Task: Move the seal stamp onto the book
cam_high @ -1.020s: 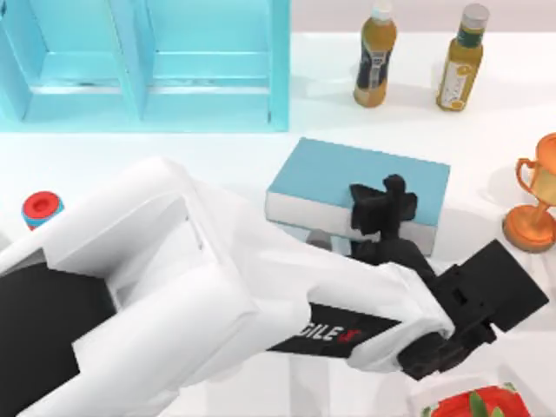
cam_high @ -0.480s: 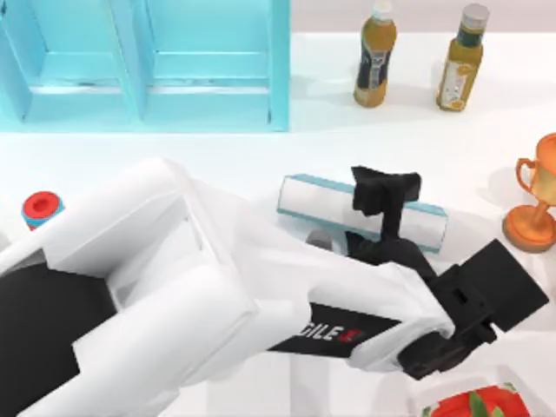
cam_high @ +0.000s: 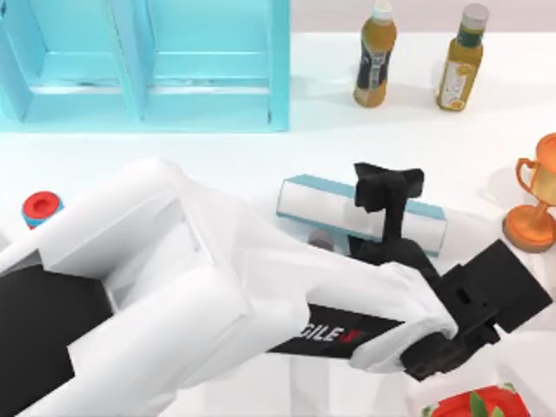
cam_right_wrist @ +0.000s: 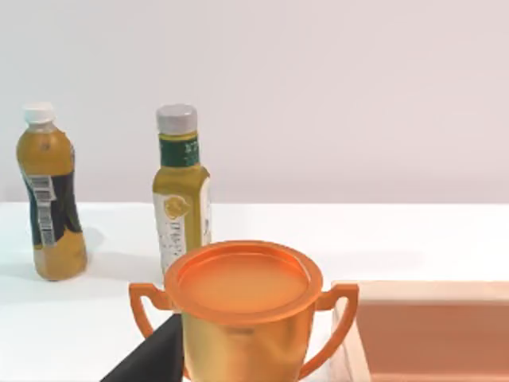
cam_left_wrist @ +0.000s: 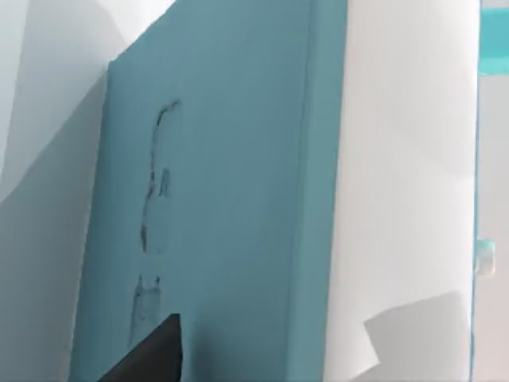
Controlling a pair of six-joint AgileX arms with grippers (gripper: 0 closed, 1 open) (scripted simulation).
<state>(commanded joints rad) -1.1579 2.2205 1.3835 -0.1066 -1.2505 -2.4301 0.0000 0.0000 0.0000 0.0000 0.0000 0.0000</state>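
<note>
The teal book (cam_high: 365, 215) stands tipped up on a long edge at the table's middle, its white page edges facing up. My left gripper (cam_high: 387, 188) reaches over it from the near side, black fingers against the book's far top edge. The left wrist view shows the book's teal cover (cam_left_wrist: 231, 199) and white pages close up. A small brownish shape (cam_high: 320, 241) peeks out between the book and my left arm; I cannot tell whether it is the seal stamp. My right gripper (cam_right_wrist: 151, 362) sits just short of the orange trophy.
A turquoise shelf unit (cam_high: 148, 65) fills the back left. Two yellow bottles (cam_high: 375, 54) (cam_high: 460, 59) stand at the back right, the orange trophy (cam_high: 534, 204) at the right edge. A red-capped item (cam_high: 42, 208) is at the left, a red-and-white pack (cam_high: 473, 404) at the front right.
The book went from lying flat with its cover up to standing on its edge. My left gripper moved slightly toward the back of the table with it.
</note>
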